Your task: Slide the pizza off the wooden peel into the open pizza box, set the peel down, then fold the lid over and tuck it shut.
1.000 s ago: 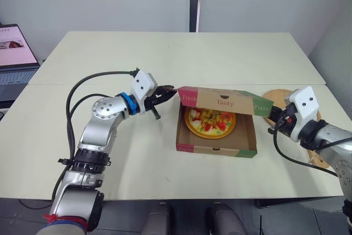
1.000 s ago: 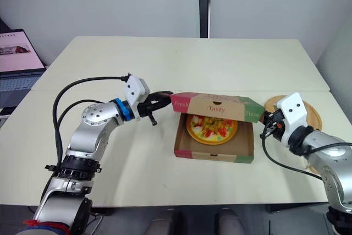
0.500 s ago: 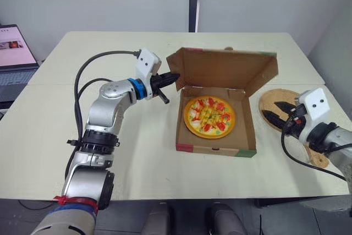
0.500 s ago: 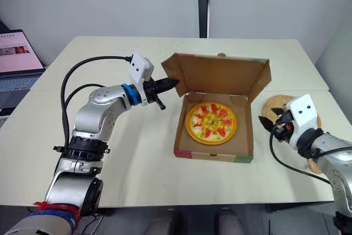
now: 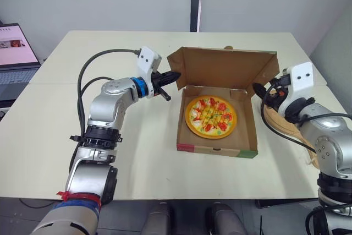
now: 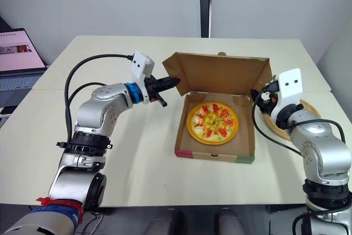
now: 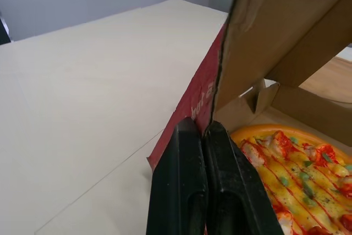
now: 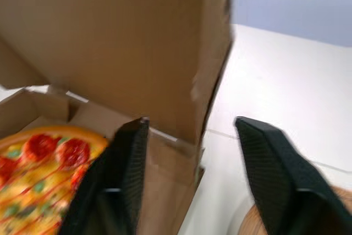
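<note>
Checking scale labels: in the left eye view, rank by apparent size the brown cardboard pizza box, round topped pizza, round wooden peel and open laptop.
1. brown cardboard pizza box
2. round topped pizza and open laptop: alike, laptop cut off
3. round wooden peel, partly hidden

Open tabletop (image 5: 137,147) in front of the pizza box (image 5: 217,149), to its left, and behind the raised lid (image 5: 225,70). Blocked over the box's back edge by that lid, left end effector (image 7: 201,127) pinched on its left corner, right end effector (image 8: 191,122) spread astride its right edge. Hemmed on the right by the wooden peel (image 6: 312,111) beside the box.
</note>
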Controlling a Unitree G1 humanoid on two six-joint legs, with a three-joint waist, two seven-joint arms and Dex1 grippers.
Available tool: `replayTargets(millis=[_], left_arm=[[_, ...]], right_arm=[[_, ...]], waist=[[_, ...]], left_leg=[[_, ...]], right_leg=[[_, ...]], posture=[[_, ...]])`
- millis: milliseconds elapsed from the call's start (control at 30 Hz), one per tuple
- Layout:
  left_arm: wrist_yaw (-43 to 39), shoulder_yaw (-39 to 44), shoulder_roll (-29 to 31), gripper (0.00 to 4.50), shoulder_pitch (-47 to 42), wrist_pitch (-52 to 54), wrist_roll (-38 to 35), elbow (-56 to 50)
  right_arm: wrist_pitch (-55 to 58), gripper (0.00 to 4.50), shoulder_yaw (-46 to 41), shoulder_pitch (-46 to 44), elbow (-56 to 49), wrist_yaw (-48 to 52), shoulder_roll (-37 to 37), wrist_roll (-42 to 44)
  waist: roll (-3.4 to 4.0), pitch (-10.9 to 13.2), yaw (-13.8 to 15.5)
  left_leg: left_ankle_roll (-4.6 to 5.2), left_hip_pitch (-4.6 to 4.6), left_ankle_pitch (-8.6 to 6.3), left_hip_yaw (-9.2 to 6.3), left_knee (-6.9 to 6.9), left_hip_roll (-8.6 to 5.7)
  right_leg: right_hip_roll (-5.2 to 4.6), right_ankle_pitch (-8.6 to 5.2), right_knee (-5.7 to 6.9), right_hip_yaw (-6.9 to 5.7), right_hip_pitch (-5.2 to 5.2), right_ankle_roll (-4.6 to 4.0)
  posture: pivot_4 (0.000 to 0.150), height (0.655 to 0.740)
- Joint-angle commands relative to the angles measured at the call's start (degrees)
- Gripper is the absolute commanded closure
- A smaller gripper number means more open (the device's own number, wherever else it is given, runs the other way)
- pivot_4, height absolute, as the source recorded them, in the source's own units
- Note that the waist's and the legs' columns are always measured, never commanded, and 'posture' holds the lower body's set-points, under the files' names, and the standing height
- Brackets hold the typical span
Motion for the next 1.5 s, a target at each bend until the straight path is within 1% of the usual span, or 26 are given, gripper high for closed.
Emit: replayTargets(millis=[33, 133, 167, 300, 467, 600, 833, 1000, 1200, 1333, 1500], left_arm=[[1.4, 1.4, -0.6, 4.50, -2.4, 3.9, -2.2, -2.9], [2.6, 1.9, -1.1, 4.50, -3.3, 7.4, -3.5, -4.1], [3.3, 2.3, -1.4, 4.50, -3.8, 9.2, -4.2, -4.7], [5.8, 4.0, -2.7, 4.50, -5.6, 16.5, -7.4, -7.1], [7.7, 5.2, -3.3, 4.50, -6.1, 21.0, -9.3, -9.0], [9.8, 6.3, -4.7, 4.50, -6.7, 26.6, -12.2, -11.6], [12.4, 7.5, -5.5, 4.50, -3.3, 31.3, -14.6, -17.6], [13.7, 8.3, -5.7, 4.50, -0.5, 33.6, -15.6, -21.0], [16.4, 10.0, -6.5, 4.50, 5.3, 37.0, -17.8, -26.9], [17.9, 10.5, -6.7, 4.50, 10.5, 38.0, -19.2, -31.4], [19.1, 10.4, -6.7, 4.50, 16.1, 37.5, -20.1, -35.0]], right_arm=[[-0.1, 3.17, 0.0, -2.8, -0.6, -0.9, 0.3, -0.8], [0.4, 4.29, 0.4, -4.0, -0.4, -1.4, 0.3, -1.0], [0.7, 4.45, 0.5, -4.4, -0.5, -1.5, 0.1, -1.2], [2.8, 4.45, 0.7, -6.0, -1.6, -1.8, 0.1, -1.0], [4.6, 4.45, 0.8, -6.8, -2.4, -1.9, 0.3, -0.8], [9.1, 4.45, 0.7, -8.9, -4.7, -1.6, -0.8, 0.2], [17.5, 4.45, -0.6, -9.9, -10.7, -1.3, -0.9, 2.5], [22.1, 4.45, -1.5, -8.8, -14.4, -2.3, 1.1, 3.1], [23.3, 4.45, -2.5, -3.5, -20.4, -4.4, 6.0, 2.3], [21.8, 4.45, -3.6, 1.3, -23.9, -6.0, 9.5, 1.7], [19.0, 4.45, -3.0, 6.8, -26.7, -7.2, 12.2, 0.9]], waist=[[0.00, 0.0, 0.0], [0.00, 0.0, 0.0], [0.00, 0.0, 0.0], [0.00, 0.0, 0.0], [0.00, 0.0, -0.1], [0.00, 0.0, -0.1], [0.00, 0.0, -0.1], [0.00, 0.0, -0.1], [0.02, 0.0, -0.1], [0.03, 0.0, -0.1], [0.04, 0.0, -0.2]], left_leg=[[0.00, 0.00, 0.00, 0.00, 0.00, 0.00], [0.00, 0.00, 0.00, 0.00, 0.01, 0.00], [0.00, -0.01, 0.00, 0.00, 0.01, 0.00], [0.00, -0.02, 0.00, 0.00, 0.01, 0.00], [0.00, -0.02, 0.00, -0.01, -0.01, 0.00], [-0.01, -0.02, 0.00, -0.01, 0.00, 0.00], [-0.02, -0.03, 0.01, -0.02, -0.02, 0.00], [-0.02, -0.03, 0.01, -0.02, -0.02, 0.00], [-0.03, -0.01, 0.01, -0.03, -0.05, 0.00], [-0.04, 0.01, 0.01, -0.02, -0.05, 0.00], [-0.04, 0.06, 0.01, -0.01, -0.06, 0.00]], right_leg=[[0.00, 0.00, 0.00, 0.00, 0.00, 0.00], [0.00, 0.00, 0.02, 0.00, 0.00, 0.00], [0.00, 0.00, 0.01, 0.00, 0.00, 0.00], [0.00, 0.00, 0.02, 0.01, -0.02, 0.00], [0.00, 0.00, 0.03, 0.01, -0.03, 0.00], [-0.01, 0.00, 0.02, 0.01, -0.04, 0.00], [-0.04, 0.00, 0.01, 0.02, -0.04, 0.00], [-0.05, 0.00, 0.01, 0.03, -0.05, 0.00], [-0.07, 0.00, 0.01, 0.03, -0.04, 0.00], [-0.06, 0.00, 0.01, 0.04, -0.04, 0.00], [-0.06, 0.00, 0.02, 0.05, -0.01, 0.00]], posture=[[0.150, 0.7400], [0.150, 0.7400], [0.150, 0.7400], [0.150, 0.7400], [0.150, 0.7400], [0.150, 0.7400], [0.150, 0.7400], [0.150, 0.7400], [0.150, 0.7400], [0.150, 0.7400], [0.150, 0.7400]])
